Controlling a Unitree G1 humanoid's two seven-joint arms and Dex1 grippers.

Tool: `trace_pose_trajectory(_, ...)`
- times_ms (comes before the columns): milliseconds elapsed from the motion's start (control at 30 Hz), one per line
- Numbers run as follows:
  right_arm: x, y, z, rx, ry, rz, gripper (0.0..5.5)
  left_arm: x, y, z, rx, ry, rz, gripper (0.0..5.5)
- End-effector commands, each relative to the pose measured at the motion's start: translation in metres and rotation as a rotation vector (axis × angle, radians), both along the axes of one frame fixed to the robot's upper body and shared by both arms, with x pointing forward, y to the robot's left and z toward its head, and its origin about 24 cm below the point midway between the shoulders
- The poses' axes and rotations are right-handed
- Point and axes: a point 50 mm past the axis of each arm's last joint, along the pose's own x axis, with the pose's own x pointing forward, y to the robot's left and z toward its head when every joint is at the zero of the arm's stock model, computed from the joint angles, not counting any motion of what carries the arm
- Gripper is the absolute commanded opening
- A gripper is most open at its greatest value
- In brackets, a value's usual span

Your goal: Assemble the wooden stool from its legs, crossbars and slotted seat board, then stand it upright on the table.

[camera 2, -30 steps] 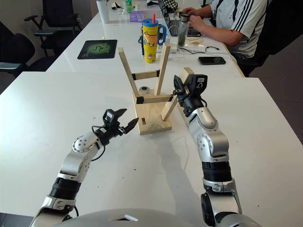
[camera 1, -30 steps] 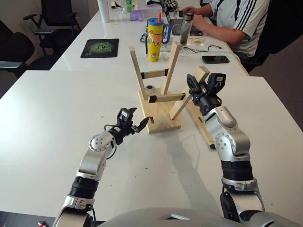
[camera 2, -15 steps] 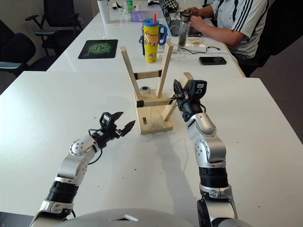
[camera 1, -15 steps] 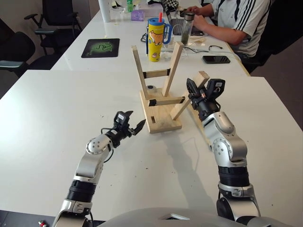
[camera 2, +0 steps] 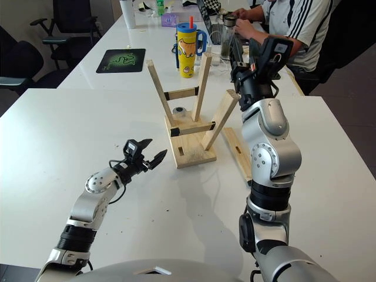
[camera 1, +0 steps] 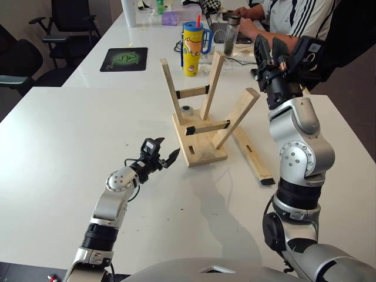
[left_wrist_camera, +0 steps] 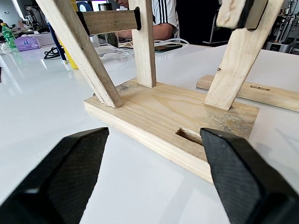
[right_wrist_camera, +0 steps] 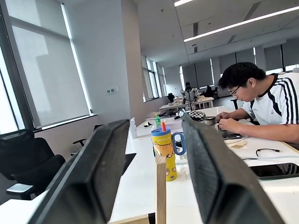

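Left eye view: the stool (camera 1: 202, 151) stands upside down mid-frame on the table (camera 1: 59, 147). Just left of it, the left pincer (camera 1: 167, 151) is open and empty. Left wrist view: the seat board (left_wrist_camera: 163, 112) lies mid-frame. Right wrist view: the right pincer (right_wrist_camera: 154, 126) gapes open, empty.

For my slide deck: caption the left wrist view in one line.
Open left gripper faces the slotted seat board, three legs fitted, one slot empty.
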Motion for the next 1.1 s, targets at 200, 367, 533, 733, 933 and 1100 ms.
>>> trace_pose_trajectory(200, 0.010, 0.003, -0.063, -0.005, 0.358, 0.130, 2.09, 0.000, -0.001, 0.000, 0.016, -0.007, 0.003, 3.62)
trace_pose_trajectory(367, 0.006, 0.002, -0.025, 0.002, 0.162, 0.137, 2.09, 0.000, 0.000, 0.001, 0.016, -0.011, 0.008, 3.62)
trace_pose_trajectory(533, 0.002, -0.002, 0.011, 0.021, 0.027, 0.115, 2.09, 0.002, 0.000, 0.001, 0.014, -0.013, 0.011, 3.62)
trace_pose_trajectory(733, 0.023, -0.048, 0.028, 0.028, 0.036, -0.086, 2.09, -0.001, 0.002, 0.001, 0.006, -0.017, 0.037, 3.62)
trace_pose_trajectory(933, 0.032, -0.086, -0.069, -0.216, 0.448, -0.087, 2.28, -0.003, 0.007, 0.008, -0.060, -0.018, 0.090, 3.62)
trace_pose_trajectory(1100, 0.019, -0.102, -0.122, -0.355, 0.697, 0.044, 3.00, -0.004, 0.011, 0.013, -0.163, 0.004, 0.140, 3.62)
